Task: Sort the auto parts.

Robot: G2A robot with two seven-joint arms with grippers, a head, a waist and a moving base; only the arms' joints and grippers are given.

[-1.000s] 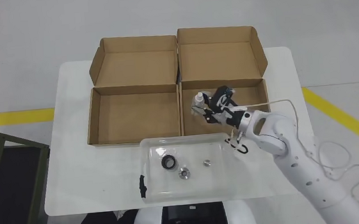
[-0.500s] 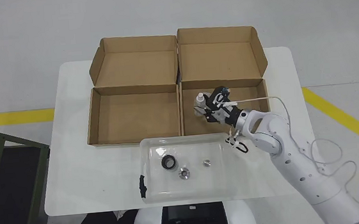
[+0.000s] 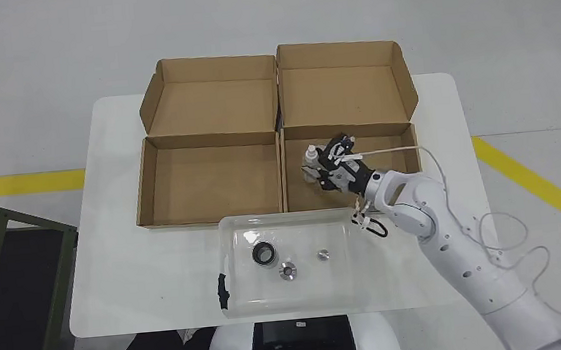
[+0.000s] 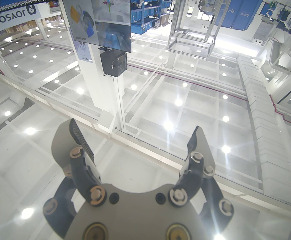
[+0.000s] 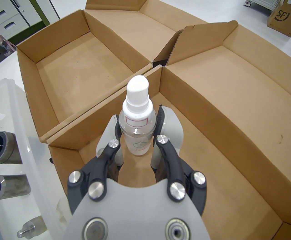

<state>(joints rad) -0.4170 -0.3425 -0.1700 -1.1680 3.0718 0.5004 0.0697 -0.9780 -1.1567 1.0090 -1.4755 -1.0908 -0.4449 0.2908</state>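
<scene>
Placement into the right box (image 5: 227, 127) seems the step: the right end effector (image 5: 138, 127) is closed on the spray bottle (image 5: 137, 106), held over this box, close to its wall next to the left box (image 5: 75, 75). It can release now. The bottle's long axis runs across the fingers (image 5: 170, 127), white cap pointing up.

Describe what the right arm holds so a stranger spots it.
On the table, find the right cardboard box. Over its left side, the right gripper holds a clear spray bottle with a white cap, unlike the metal parts in the tray.
</scene>
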